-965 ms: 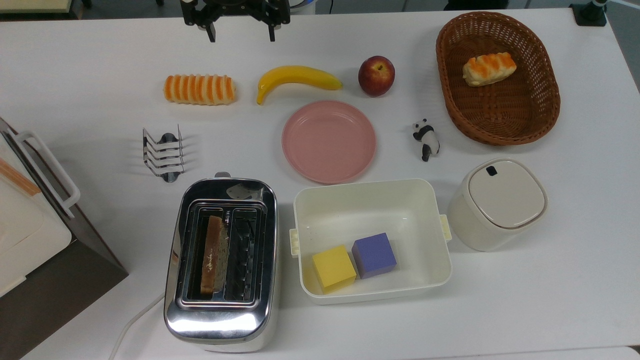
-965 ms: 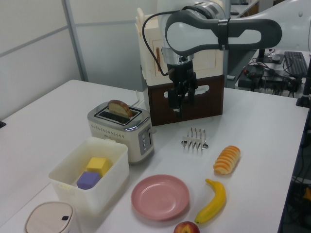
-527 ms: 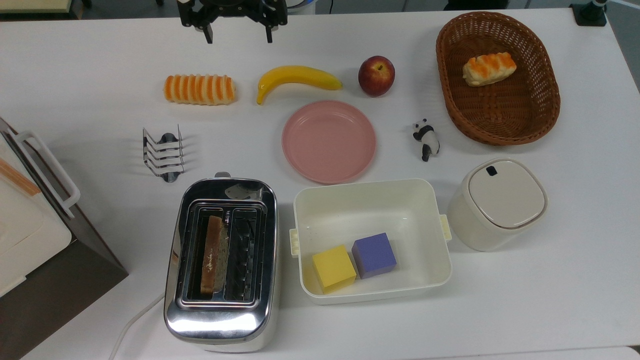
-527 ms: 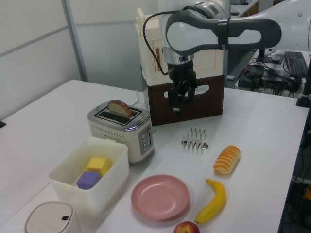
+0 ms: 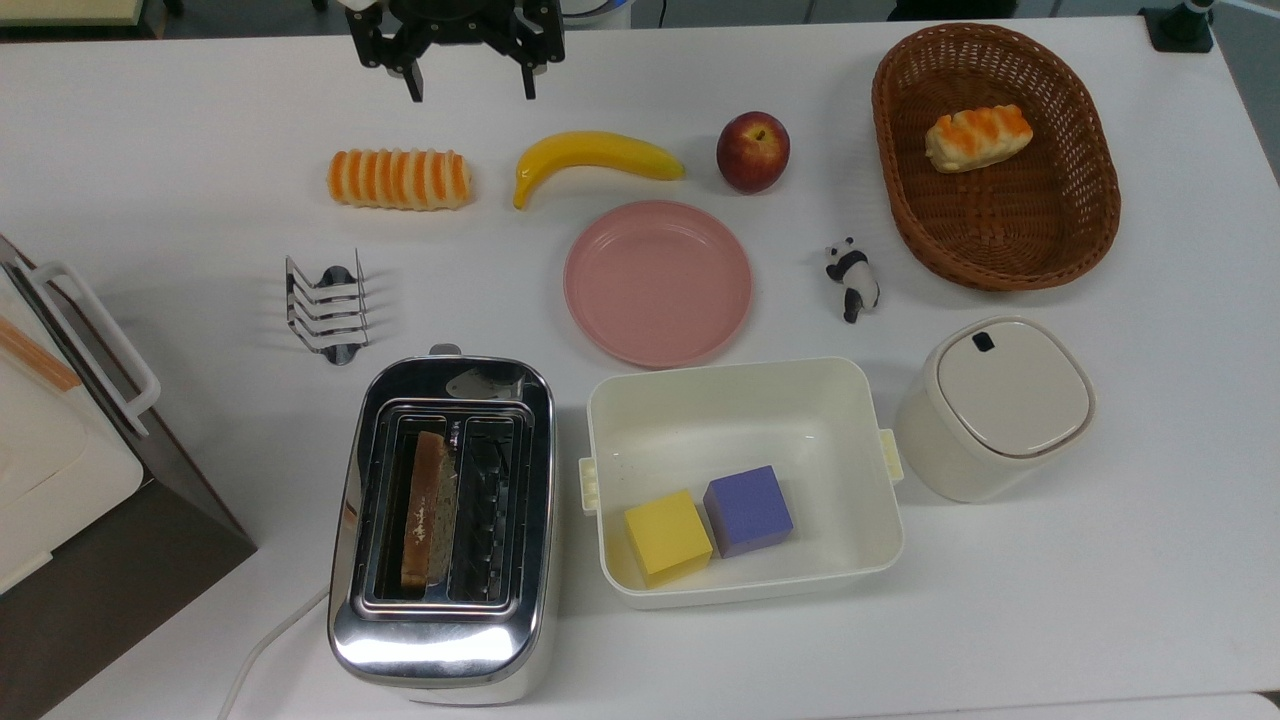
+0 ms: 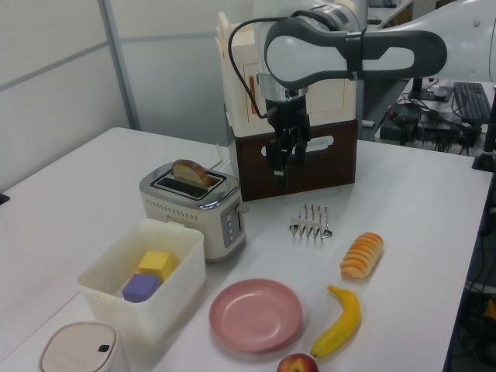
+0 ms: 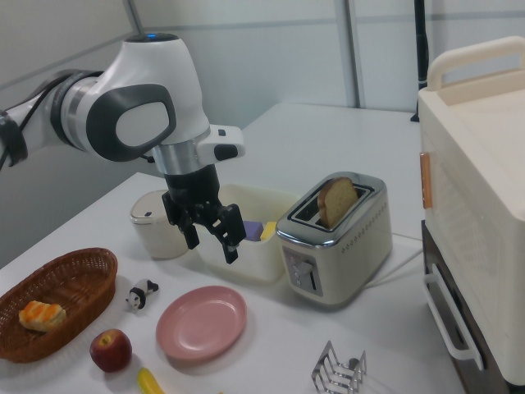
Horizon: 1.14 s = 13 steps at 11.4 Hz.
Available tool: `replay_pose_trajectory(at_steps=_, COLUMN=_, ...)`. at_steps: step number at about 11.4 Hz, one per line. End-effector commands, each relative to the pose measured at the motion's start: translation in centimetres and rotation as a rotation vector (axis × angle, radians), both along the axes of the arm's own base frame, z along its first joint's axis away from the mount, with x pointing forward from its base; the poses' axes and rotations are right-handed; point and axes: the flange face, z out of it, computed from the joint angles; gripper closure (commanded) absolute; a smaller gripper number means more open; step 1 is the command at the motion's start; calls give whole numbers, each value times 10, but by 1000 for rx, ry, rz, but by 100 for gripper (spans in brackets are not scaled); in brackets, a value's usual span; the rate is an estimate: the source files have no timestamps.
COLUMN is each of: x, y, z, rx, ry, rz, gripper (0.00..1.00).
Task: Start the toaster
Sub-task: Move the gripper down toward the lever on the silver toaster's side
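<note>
The shiny chrome two-slot toaster (image 5: 442, 525) is sitting on the white table (image 5: 1100, 560), at the bottom of the top view, next to the cream plastic box (image 5: 742, 400). A brown slice of bread (image 5: 424, 510) is sticking up from one slot. The robot's black jaws (image 5: 467, 92) are hanging spread wide apart and holding nothing, well away from the toaster, past the small wire toast rack (image 5: 328, 305) and the orange striped bread roll (image 5: 399, 179)

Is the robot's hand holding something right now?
No. The robot's hand is open and empty, hanging in the air away from the shiny chrome toaster.
</note>
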Motion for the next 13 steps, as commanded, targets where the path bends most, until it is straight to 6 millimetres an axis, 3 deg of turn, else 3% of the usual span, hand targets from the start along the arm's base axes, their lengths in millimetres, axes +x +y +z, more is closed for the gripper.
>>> replay_pose_trajectory(at_steps=1, x=10, y=0, z=-6, rx=24, ry=-42, rz=13, gripper=16)
replay_pose_trajectory(at_steps=4, x=32, y=-3, z=-10, rx=14, ry=-166, rz=4, gripper=16)
replay_pose_trajectory(at_steps=5, x=38, y=-2, z=-20, rx=12, ry=-160, rz=13, gripper=20)
replay_pose_trajectory(at_steps=6, x=47, y=-1, z=-29, rx=5, ry=-183, rz=17, gripper=41)
replay_pose_trajectory(at_steps=7, x=60, y=0, z=-41, rx=-2, ry=-222, rz=11, gripper=69)
replay_pose_trajectory(at_steps=8, x=69, y=-1, z=-55, rx=-11, ry=-235, rz=8, gripper=86)
replay_pose_trajectory(at_steps=11, x=83, y=-6, z=-74, rx=-23, ry=-227, rz=4, gripper=99)
replay_pose_trajectory(at_steps=13, x=94, y=-11, z=-86, rx=-32, ry=-231, rz=5, gripper=100)
